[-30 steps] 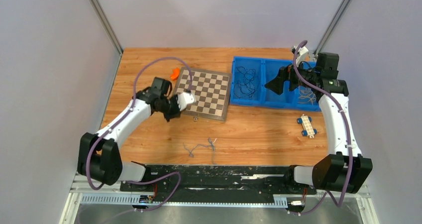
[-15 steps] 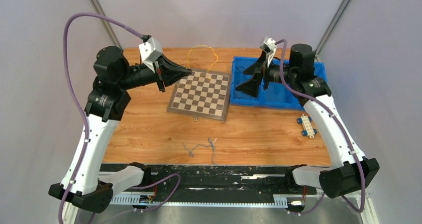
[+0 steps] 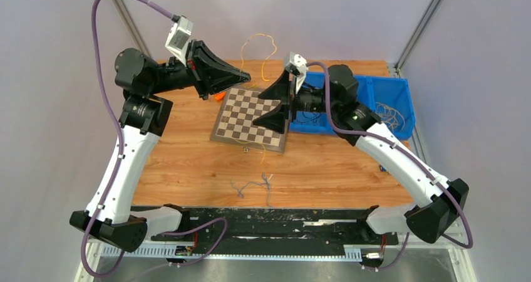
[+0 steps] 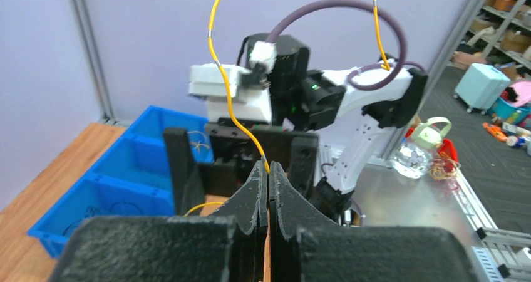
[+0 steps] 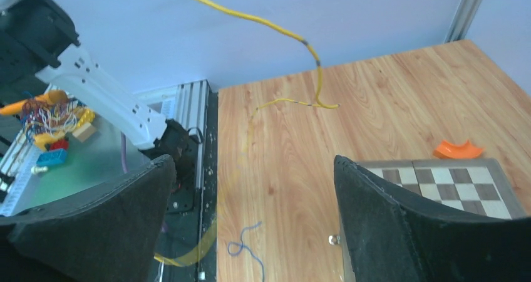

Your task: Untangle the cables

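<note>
My left gripper [image 3: 248,78] is raised above the table's far edge and shut on a yellow cable [image 3: 274,46]. The cable loops up above the gripper and hangs down over the board. In the left wrist view the pinched tips [image 4: 268,168] hold the yellow cable [image 4: 228,106]. My right gripper [image 3: 273,104] is open and empty, just right of the left gripper, over the chessboard. In the right wrist view the yellow cable [image 5: 275,26] passes above the open gripper [image 5: 250,213]. A grey-purple cable [image 3: 250,185] lies loose near the front edge and shows in the right wrist view [image 5: 247,244]. Tan cables [image 3: 388,114] lie in the bin.
A chessboard [image 3: 250,116] lies in the middle of the table, with an orange piece [image 3: 219,96] at its far left corner. A blue bin [image 3: 382,88] with compartments stands at the far right, partly hidden by the right arm. Grey walls stand close on both sides.
The right arm has swung left from the blue bin to over the chessboard, close to the left gripper. The left gripper has risen a lot with the yellow cable.
</note>
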Controlling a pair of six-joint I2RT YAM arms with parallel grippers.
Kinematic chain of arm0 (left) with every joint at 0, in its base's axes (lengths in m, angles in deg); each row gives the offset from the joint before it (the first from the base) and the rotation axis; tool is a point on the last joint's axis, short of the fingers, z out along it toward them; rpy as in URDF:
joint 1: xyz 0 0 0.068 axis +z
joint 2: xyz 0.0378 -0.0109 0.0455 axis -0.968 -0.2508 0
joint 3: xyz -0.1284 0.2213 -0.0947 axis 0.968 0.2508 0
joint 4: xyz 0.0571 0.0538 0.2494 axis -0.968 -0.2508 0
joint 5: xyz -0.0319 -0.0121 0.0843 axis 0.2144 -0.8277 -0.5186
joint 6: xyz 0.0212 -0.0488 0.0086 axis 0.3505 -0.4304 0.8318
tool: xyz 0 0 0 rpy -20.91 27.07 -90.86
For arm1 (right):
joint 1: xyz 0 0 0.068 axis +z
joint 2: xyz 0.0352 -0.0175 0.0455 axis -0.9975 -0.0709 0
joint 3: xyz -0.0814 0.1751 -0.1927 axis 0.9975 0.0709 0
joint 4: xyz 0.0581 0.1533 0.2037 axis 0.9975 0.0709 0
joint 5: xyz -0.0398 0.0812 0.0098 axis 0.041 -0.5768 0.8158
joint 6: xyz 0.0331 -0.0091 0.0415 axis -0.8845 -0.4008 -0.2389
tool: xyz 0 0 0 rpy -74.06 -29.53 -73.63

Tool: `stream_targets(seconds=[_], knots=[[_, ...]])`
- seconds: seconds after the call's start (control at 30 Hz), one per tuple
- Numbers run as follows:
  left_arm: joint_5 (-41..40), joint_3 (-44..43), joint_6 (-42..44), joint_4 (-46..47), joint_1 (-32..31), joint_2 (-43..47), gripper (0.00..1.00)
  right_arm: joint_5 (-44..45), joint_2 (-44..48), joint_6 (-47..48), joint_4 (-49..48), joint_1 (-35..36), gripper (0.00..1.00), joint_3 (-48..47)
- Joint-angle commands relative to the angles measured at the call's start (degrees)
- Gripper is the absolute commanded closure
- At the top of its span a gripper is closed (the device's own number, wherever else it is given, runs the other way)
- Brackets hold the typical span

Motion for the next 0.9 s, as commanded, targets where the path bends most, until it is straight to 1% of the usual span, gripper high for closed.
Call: stream_targets(seconds=[0.0, 0.07, 0.17, 0.23, 0.27, 0.33, 0.37, 0.4, 0.43, 0.53, 0.57, 0.6, 0.63, 0.73, 0.77, 0.8, 0.87], knots=[[2.65, -2.91, -7.89, 10.06, -0.15, 0.30, 1.00, 5.38, -2.80, -4.96, -11.40, 1.67, 0.05, -2.09], [3.23, -3.25, -8.47, 11.25, -0.15, 0.06, 1.00, 6.42, -5.00, -3.78, -11.63, 1.70, 0.09, -3.73], [3.69, -3.54, -9.15, 12.65, -0.11, -0.15, 1.00, 7.77, -6.84, -2.58, -12.11, 1.70, 0.11, -5.54], [3.99, -3.62, -9.86, 14.53, -0.15, -0.48, 1.00, 7.72, -7.69, -3.24, -12.57, 1.70, 0.15, -6.73], [3.95, -3.69, -10.13, 14.84, -0.15, -0.55, 1.00, 7.35, -7.98, -3.76, -13.00, 1.72, 0.21, -7.00], [3.95, -3.87, -10.40, 15.38, -0.15, -0.73, 1.00, 6.71, -8.32, -4.74, -13.93, 1.78, 0.41, -7.12], [3.89, -3.96, -10.41, 15.50, -0.15, -0.71, 1.00, 6.69, -8.36, -5.18, -14.36, 1.79, 0.48, -6.96], [3.86, -3.99, -10.44, 15.55, -0.15, -0.65, 1.00, 6.84, -8.27, -5.43, -14.82, 1.74, 0.52, -6.81], [3.78, -3.86, -10.46, 15.59, -0.20, -0.58, 1.00, 7.05, -8.03, -5.70, -15.21, 1.79, 0.53, -6.69], [3.70, -2.63, -11.04, 16.34, -0.19, -0.07, 1.00, 7.19, -7.60, -6.29, -16.41, 1.77, 0.43, -6.84], [3.59, -2.40, -11.07, 16.66, -0.17, 0.06, 1.00, 6.94, -7.53, -6.18, -16.54, 1.79, 0.42, -7.02], [3.57, -2.01, -11.42, 16.88, -0.16, 0.09, 1.00, 6.85, -7.52, -6.06, -16.57, 1.79, 0.43, -7.28], [3.45, -1.88, -11.65, 17.48, -0.16, 0.06, 1.00, 6.86, -7.53, -6.09, -16.63, 1.74, 0.48, -7.43], [3.15, -1.62, -12.45, 18.57, -0.08, -0.16, 1.00, 6.94, -7.83, -6.10, -16.89, 1.79, 0.78, -7.63], [3.06, -1.55, -12.56, 18.71, 0.15, -0.22, 1.00, 6.90, -7.73, -6.04, -16.97, 1.79, 0.84, -7.74], [2.96, -1.23, -12.80, 18.78, 0.35, -0.15, 1.00, 6.87, -7.59, -6.00, -16.98, 1.79, 0.84, -7.84], [2.42, -0.20, -13.42, 19.27, 1.27, 0.08, 1.00, 6.71, -7.06, -5.81, -17.05, 1.79, 0.78, -7.88]])
